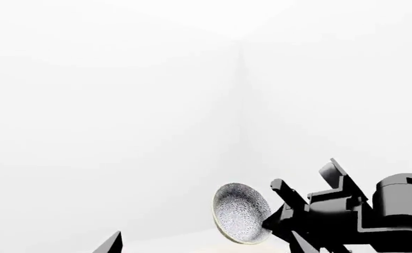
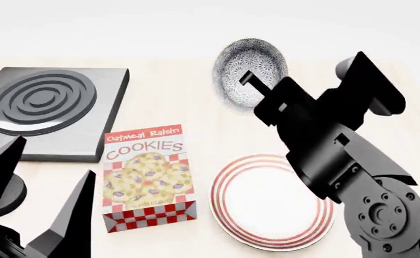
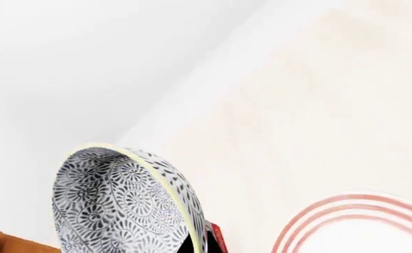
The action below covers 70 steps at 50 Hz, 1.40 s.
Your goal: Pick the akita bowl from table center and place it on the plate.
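The akita bowl [image 2: 250, 67], grey-white with a fine flower pattern, hangs tilted on its side above the far middle of the table. My right gripper [image 2: 256, 88] is shut on its rim. The left wrist view shows the same bowl [image 1: 241, 213] with the right gripper [image 1: 276, 213] beside it. In the right wrist view the bowl [image 3: 115, 200] fills the near corner. The plate [image 2: 271, 201], white with red rings, lies on the table nearer to me than the bowl, and its rim [image 3: 361, 224] shows past the bowl. My left gripper [image 2: 52, 158] stands open and holds nothing, at the near left.
A box of oatmeal raisin cookies [image 2: 149, 174] lies flat just left of the plate. A grey square stove plate [image 2: 45, 107] with raised rings sits at the far left. The right arm [image 2: 346, 161] reaches over the plate's right side.
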Motion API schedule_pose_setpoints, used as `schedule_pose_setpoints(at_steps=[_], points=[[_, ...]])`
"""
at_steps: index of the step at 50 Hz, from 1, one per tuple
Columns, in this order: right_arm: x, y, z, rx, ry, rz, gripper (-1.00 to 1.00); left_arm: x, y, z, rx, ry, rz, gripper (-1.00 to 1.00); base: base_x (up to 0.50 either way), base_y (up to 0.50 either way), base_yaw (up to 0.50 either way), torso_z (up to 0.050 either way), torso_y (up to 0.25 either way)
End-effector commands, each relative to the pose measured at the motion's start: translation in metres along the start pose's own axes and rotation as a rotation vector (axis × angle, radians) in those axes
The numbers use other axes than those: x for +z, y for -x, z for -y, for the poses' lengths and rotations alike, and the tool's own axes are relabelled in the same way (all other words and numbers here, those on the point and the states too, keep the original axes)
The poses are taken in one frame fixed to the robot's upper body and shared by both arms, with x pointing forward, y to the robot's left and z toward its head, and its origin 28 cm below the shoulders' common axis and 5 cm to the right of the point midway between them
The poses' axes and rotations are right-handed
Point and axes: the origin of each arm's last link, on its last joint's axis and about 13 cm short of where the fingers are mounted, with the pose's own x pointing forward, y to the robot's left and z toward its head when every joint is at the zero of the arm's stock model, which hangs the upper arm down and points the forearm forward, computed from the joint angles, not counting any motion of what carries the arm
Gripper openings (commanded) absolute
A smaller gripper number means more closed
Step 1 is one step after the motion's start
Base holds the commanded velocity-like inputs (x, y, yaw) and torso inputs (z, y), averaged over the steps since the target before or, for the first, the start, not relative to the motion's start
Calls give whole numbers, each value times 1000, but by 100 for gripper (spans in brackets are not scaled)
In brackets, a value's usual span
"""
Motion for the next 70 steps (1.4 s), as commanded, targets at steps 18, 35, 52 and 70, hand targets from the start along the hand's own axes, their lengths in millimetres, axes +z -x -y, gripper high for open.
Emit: schedule_pose_setpoints(at_steps=[18,35,52,70], points=[[16,-14,-35,-430,-283,-66,-100,-2,-2,-2,21,-13,8,100,0,0,0,0,0],[4,-23,-48,-533,-428,-102,-100,-2,-3,-3,30,-19,4,100,0,0,0,0,1],[1,-38,-46,-610,-547,-116,-100,-5,-3,-5,47,-42,-21,100,0,0,0,0,1],[-8,-51,-37,-676,-610,-141,-100,-7,-3,-6,48,-38,-23,100,0,0,0,1,1]])
